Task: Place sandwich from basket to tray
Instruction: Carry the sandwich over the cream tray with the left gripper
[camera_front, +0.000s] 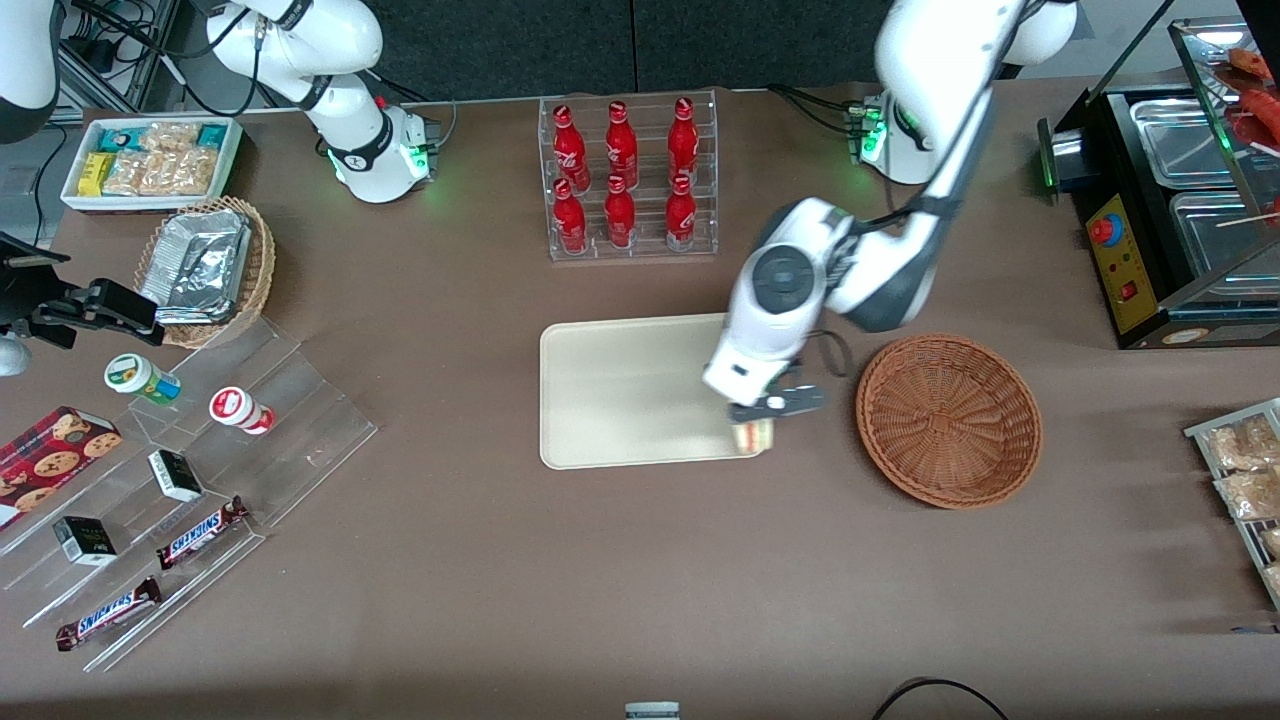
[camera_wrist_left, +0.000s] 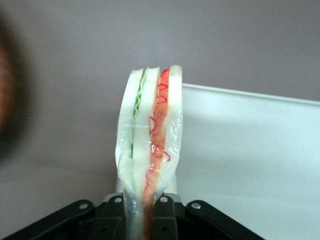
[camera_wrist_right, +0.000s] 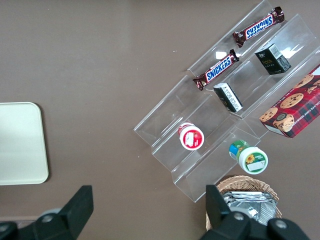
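The sandwich (camera_wrist_left: 150, 145) hangs clamped in the jaws of the left arm's gripper (camera_front: 772, 408), over the corner of the tray (camera_front: 620, 390) that is nearest the front camera and closest to the basket (camera_front: 948, 418). The jaws are closed narrowly on its upper end, with the bread slices standing upright between them.

It looks light and soft: pale bread, green and red-orange filling, all inside a thin clear film wrap. That wrap is likely slippery and the bread will crush under a hard squeeze, so a gentle pinch across the flat faces, close to the thick end, suits it best. Released from any height it may tip or roll off the low rim, since it sits right at the tray's edge.

The basket, just beside the tray toward the working arm's end of the worktop (camera_front: 640, 580), looks empty. The rack of red bottles (camera_front: 628, 175) stands farther from the camera, well apart. Nothing blocks the drop.
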